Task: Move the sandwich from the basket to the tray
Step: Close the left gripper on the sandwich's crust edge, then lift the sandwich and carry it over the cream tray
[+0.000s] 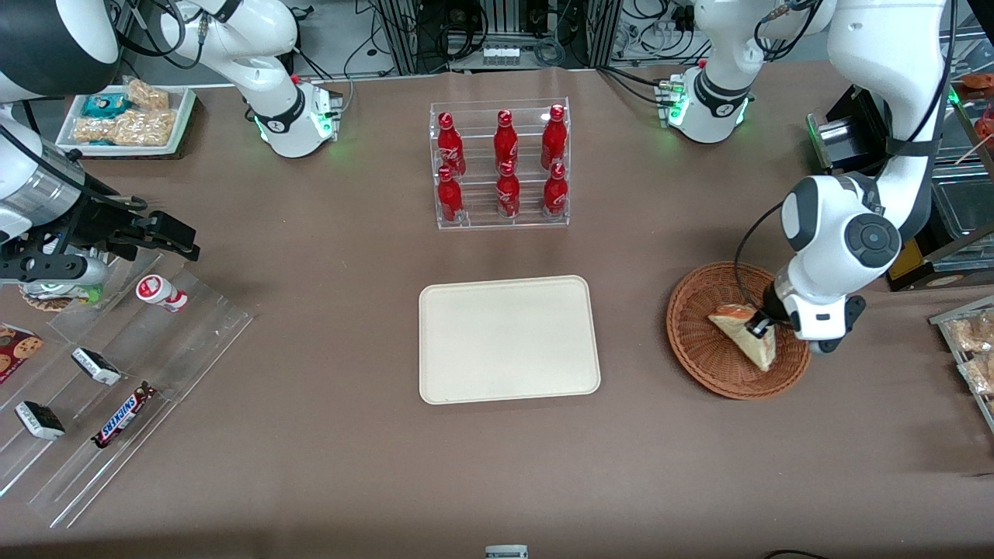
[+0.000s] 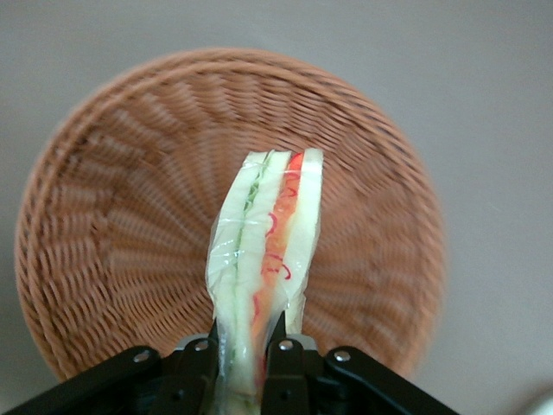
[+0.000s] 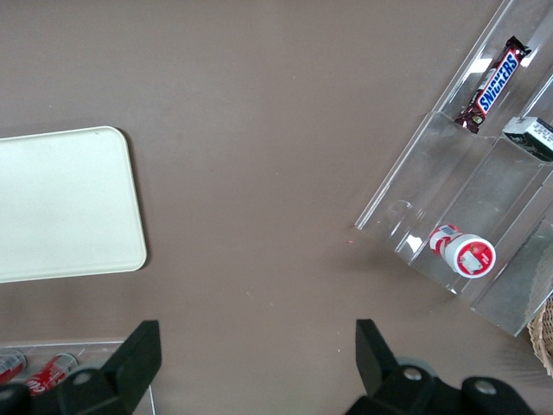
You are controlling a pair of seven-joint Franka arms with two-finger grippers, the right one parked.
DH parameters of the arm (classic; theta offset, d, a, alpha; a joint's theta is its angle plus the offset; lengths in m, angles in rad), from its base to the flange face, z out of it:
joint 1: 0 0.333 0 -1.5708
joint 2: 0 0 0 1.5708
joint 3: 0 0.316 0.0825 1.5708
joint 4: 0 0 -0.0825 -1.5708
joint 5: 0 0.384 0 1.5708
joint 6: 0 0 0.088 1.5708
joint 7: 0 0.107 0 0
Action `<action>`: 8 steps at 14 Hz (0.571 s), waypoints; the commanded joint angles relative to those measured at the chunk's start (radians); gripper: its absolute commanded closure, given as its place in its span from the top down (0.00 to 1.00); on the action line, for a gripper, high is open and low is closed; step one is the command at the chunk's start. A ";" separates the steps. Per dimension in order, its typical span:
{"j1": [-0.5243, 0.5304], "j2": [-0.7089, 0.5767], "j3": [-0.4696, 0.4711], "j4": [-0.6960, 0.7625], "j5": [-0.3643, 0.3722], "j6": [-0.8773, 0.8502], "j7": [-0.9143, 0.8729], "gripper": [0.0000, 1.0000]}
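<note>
The sandwich [image 1: 745, 334] is a pale bread wedge in clear wrap, over the reddish-brown wicker basket [image 1: 699, 349] toward the working arm's end of the table. My left gripper [image 1: 762, 328] is shut on its edge. In the left wrist view the black fingers [image 2: 281, 354] pinch the sandwich [image 2: 263, 251] between them, its red and green filling showing, with the basket [image 2: 112, 233] below it. The cream tray [image 1: 509, 338] lies flat at the table's middle, with nothing on it; it also shows in the right wrist view [image 3: 60, 203].
A clear rack of red bottles [image 1: 501, 163] stands farther from the front camera than the tray. A clear stepped shelf [image 1: 101, 373] with snack bars and a small cup lies toward the parked arm's end. Metal trays with snacks [image 1: 971, 341] sit beside the basket.
</note>
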 commanded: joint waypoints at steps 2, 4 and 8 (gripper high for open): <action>-0.166 0.079 0.002 0.205 -0.007 -0.106 -0.019 0.02; -0.265 0.156 -0.007 0.302 -0.005 -0.104 0.018 0.01; -0.454 0.320 -0.007 0.501 -0.005 -0.107 0.006 0.01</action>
